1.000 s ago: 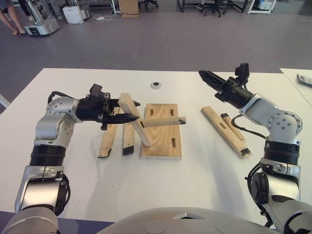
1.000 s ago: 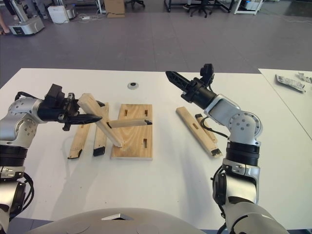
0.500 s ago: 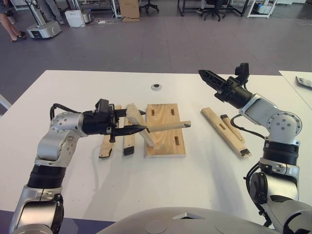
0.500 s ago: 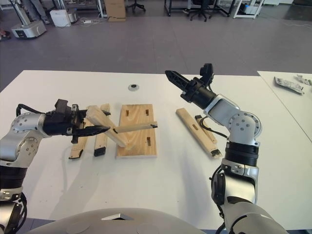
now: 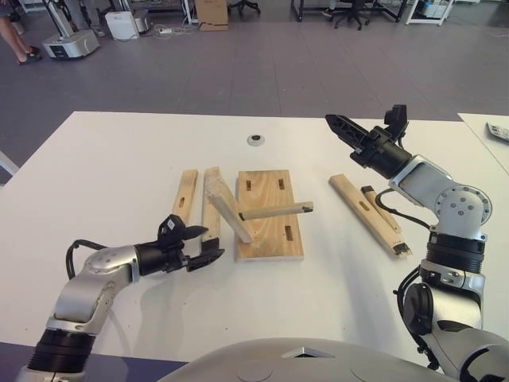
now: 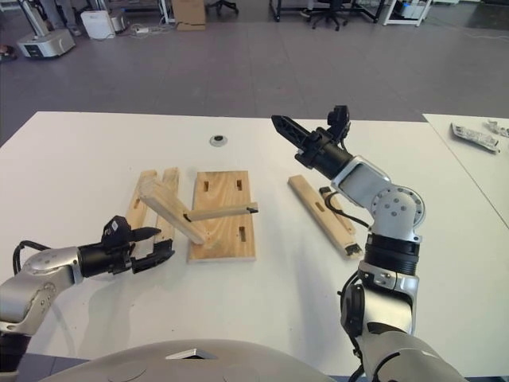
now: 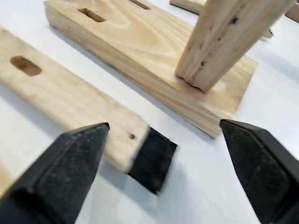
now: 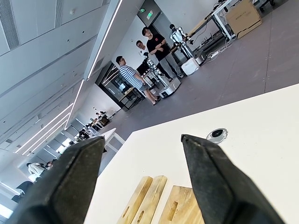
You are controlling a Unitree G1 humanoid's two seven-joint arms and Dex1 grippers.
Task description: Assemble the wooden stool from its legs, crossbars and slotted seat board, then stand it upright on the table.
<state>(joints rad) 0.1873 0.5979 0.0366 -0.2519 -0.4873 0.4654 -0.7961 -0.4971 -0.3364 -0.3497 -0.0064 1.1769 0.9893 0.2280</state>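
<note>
The slotted seat board [image 5: 270,231] lies flat mid-table. A wooden leg [image 5: 229,208] leans in it, tilted to the left, and a crossbar [image 5: 275,211] juts from that leg to the right. Two more legs [image 5: 184,195] [image 5: 210,219] lie left of the board. My left gripper [image 5: 197,248] hovers open low over the table, at the black near end of a lying leg [image 7: 70,100], holding nothing. My right gripper [image 5: 334,124] hangs open in the air above the table's far right, beyond a leg [image 5: 359,208] and a thin crossbar [image 5: 382,211].
A round grommet [image 5: 254,140] sits in the table near its far edge. A second table's corner [image 5: 493,131] shows at the far right. Bare white tabletop lies in front of the board and on the far left.
My left gripper has let go of the leaning leg and drawn back towards me, down near the table. The leg and crossbar stay tilted in the board. The right arm has not moved.
</note>
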